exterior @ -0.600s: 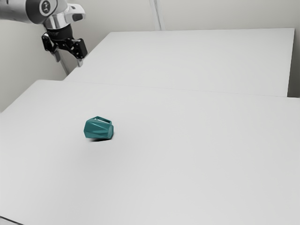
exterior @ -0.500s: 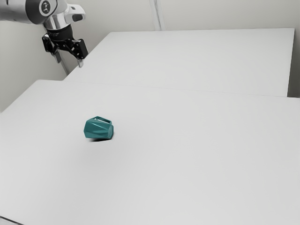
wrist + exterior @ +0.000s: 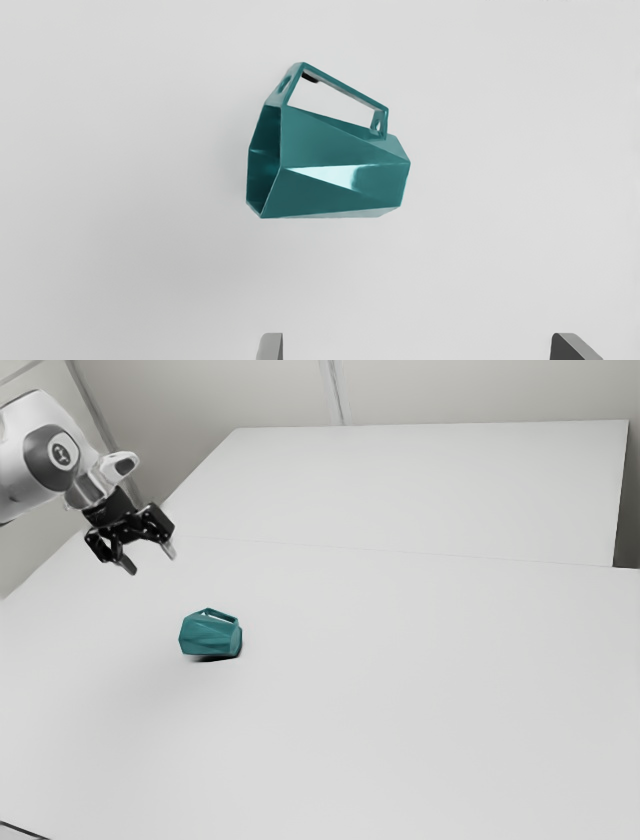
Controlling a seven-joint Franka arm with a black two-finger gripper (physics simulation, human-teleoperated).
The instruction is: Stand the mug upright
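One mug [image 3: 340,172] lies on its side, lower than the open, empty gripper [image 3: 150,561], long axis roughly parallel to jaw travel.

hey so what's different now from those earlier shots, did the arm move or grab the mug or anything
The gripper has moved lower in the exterior view and closer there to the teal mug, and the hand has turned to a different tilt. Nothing has been taken hold of or let go. The mug stayed as it was, lying on its side on the table.
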